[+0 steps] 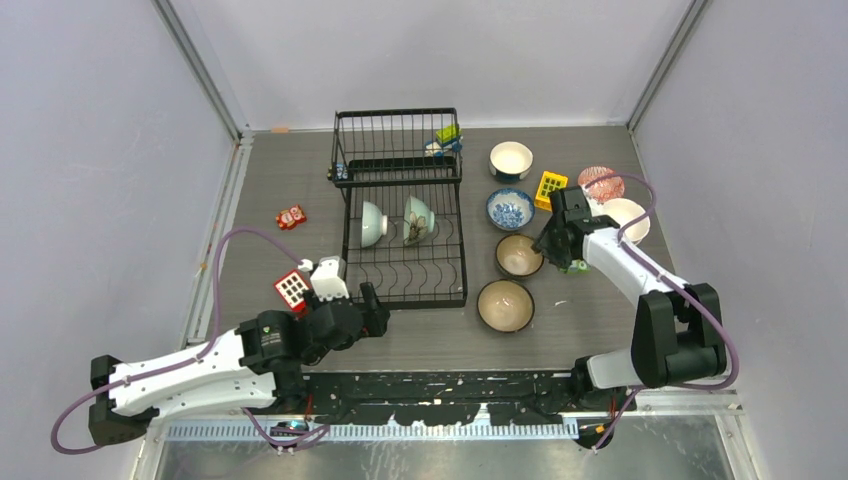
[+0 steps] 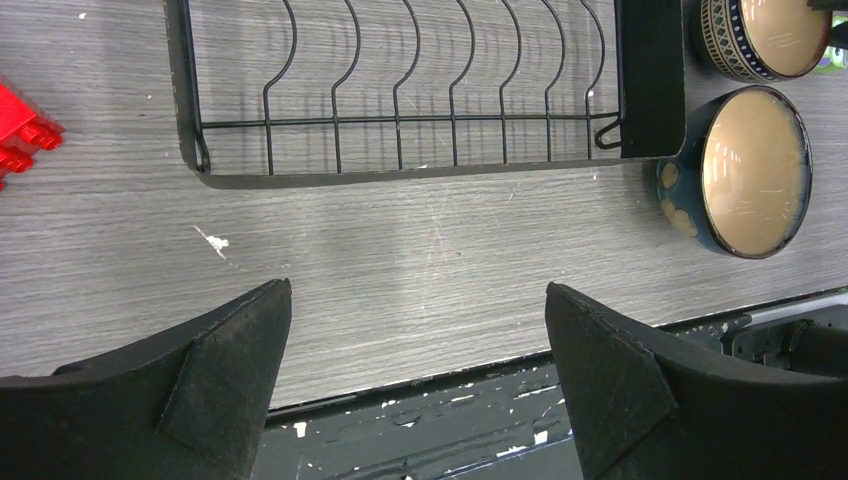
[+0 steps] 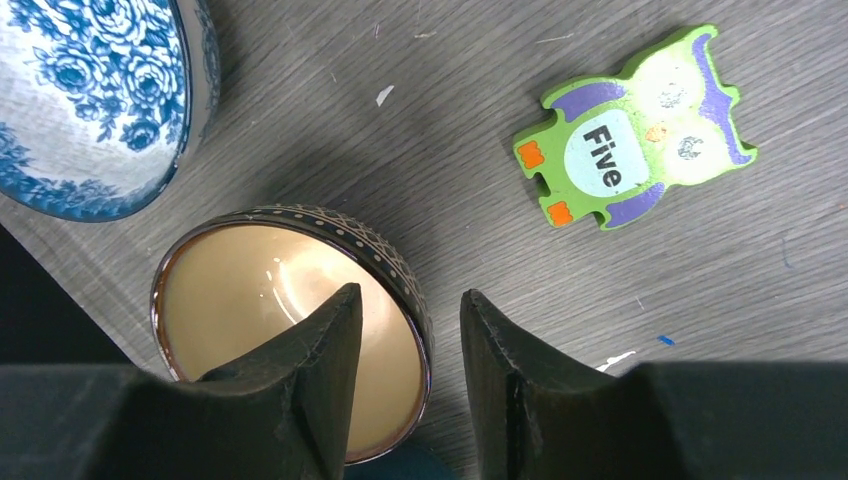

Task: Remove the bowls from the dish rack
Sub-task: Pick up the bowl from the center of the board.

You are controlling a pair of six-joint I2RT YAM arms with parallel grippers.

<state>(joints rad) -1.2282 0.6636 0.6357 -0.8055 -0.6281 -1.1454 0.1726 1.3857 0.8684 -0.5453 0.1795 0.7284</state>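
The grey wood-grain surface (image 1: 290,170) carries the large black wire dish rack (image 1: 405,272) in its middle, with the raised back section on the far side. The left arm reaches from the near left towards the rack's near-left corner. The right arm bends in from the near right to the group of bowls on the right of the rack.

Six bowls already sit upright on the surface, right of the rack:
- a dark-walled bowl with a tan inside (image 1: 505,305), nearest
- a smaller brown banded bowl (image 1: 519,256), just beyond it
- a blue-and-white flowered bowl (image 1: 510,210)
- a white bowl (image 1: 511,160), farthest
- a red-patterned bowl (image 1: 600,182), farther right
- a cream bowl (image 1: 630,215), partly hidden behind the right arm

Two bowls are left in the rack, standing on edge among the tines: a pale green one (image 1: 372,222) and a teal one with a patterned inside (image 1: 418,220). By that count the unloading looks about three-quarters done.

The right pincer (image 3: 410,292) sits astride the brown banded bowl's rim, one finger over the inside and one outside. There is a gap on both sides, and it is closing, not yet clamped. The left pincer (image 2: 418,290) is spread wide and empty, above bare surface just near of the rack's front edge.

A green owl puzzle piece marked "Five" (image 3: 630,125) lies right of the brown bowl, and a yellow block (image 1: 551,186) lies between the far bowls.
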